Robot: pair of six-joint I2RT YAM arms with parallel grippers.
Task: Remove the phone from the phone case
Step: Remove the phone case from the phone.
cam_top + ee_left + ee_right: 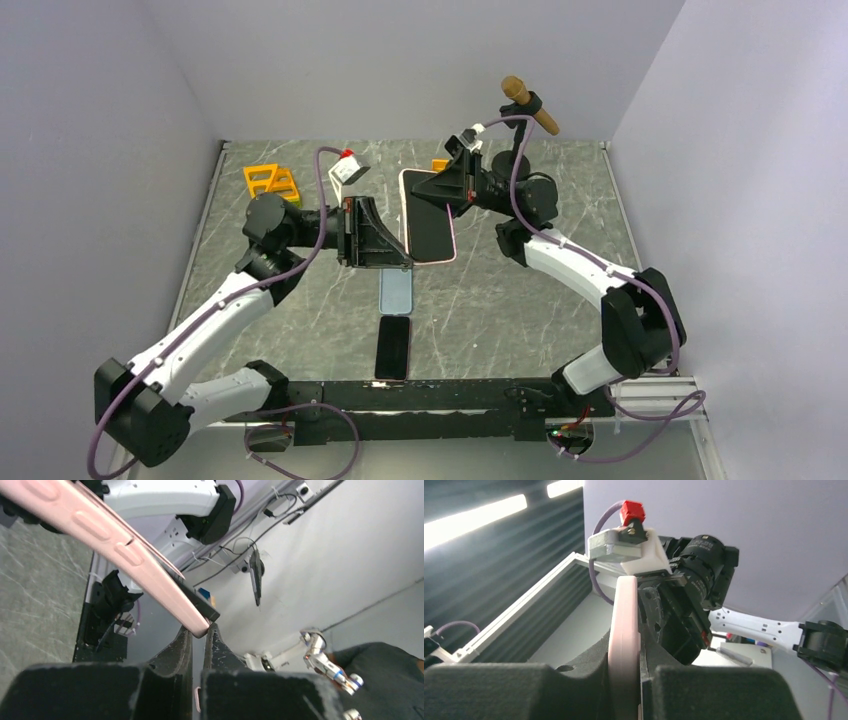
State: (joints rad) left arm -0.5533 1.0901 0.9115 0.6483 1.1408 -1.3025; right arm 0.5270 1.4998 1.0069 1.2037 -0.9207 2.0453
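A pink phone case with a dark phone in it is held upright in the air above the middle of the table, between both grippers. My left gripper is shut on the case's lower corner; in the left wrist view the pink rim runs up to the left. The black phone edge stands slightly off the rim there. My right gripper is shut on the case's right edge, near the top. In the right wrist view the pink edge sits between the fingers.
A light blue case and a black phone lie flat on the marble table below the held case. Orange block frames stand at the back left. A brown-tipped stand rises at the back right.
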